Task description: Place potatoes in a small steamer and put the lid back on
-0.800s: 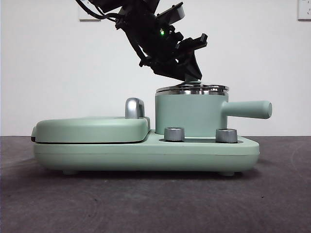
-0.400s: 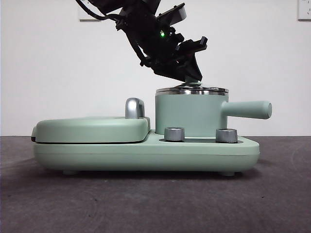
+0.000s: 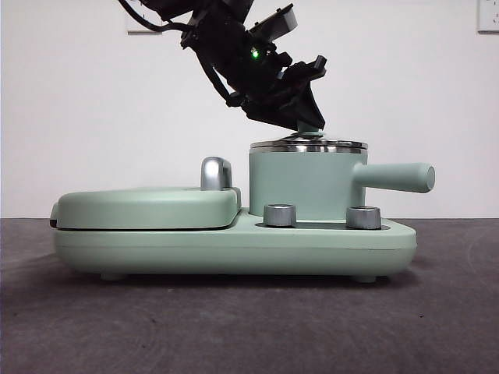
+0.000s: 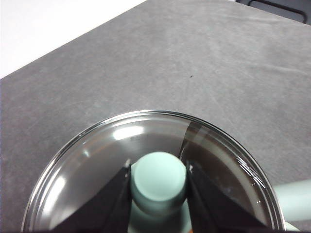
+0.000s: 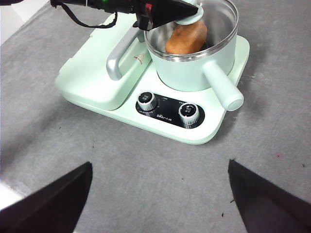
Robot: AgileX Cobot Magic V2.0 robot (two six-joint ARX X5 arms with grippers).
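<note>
The small steamer [image 3: 308, 183] stands on the right half of the mint-green cooker base; it also shows in the right wrist view [image 5: 187, 73]. The glass lid [image 3: 308, 145] lies flat on its steel rim. My left gripper [image 3: 309, 128] reaches down from the upper left, and its jaws press both sides of the lid's green knob [image 4: 159, 182]. The potato [image 5: 187, 38] lies inside the pot and shows through the glass. My right gripper [image 5: 160, 194] is open and empty, high above the table in front of the cooker.
The flat griddle cover [image 3: 148, 206] with its chrome handle [image 3: 216, 173] fills the cooker's left half. Two steel dials [image 3: 281, 215] [image 3: 363, 217] sit on the base in front of the pot. The steamer's handle [image 3: 398, 176] sticks out to the right.
The left arm has barely moved. The lid stays flat on the pot's rim.
</note>
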